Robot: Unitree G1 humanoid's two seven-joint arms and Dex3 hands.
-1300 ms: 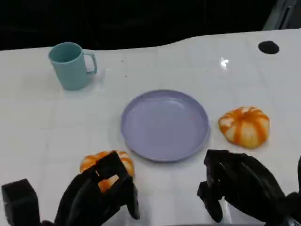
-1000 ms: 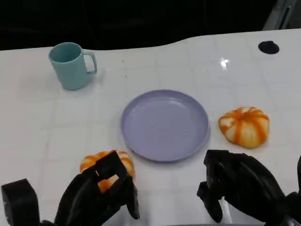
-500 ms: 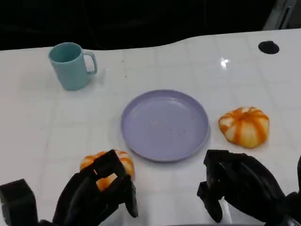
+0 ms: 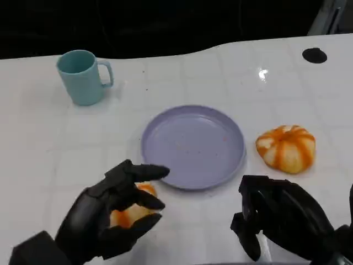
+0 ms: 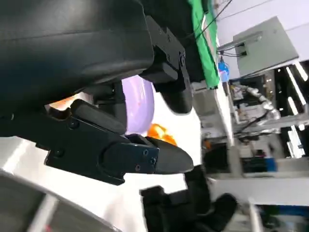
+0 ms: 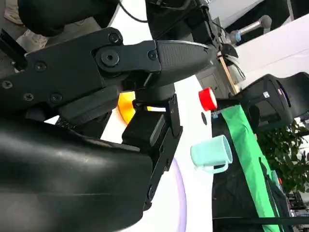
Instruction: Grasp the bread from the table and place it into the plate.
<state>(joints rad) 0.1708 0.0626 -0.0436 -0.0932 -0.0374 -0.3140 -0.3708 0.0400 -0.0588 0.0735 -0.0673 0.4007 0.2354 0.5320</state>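
The left hand (image 4: 113,218) has moved over the bread (image 4: 129,212), fingers spread wide, not holding it yet. The plate (image 4: 193,146) waits just past its fingertips. The right hand (image 4: 278,218) stays curled and empty.

text: none legible | labels: none | brands: none | numbers: none | signs: none

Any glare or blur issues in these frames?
Head view: a small glare spot on the table, the background black, the left hand slightly soft. Left wrist view: the hand's shell close and blurred, the room behind bright. Right wrist view: sharp enough, the cup clear.
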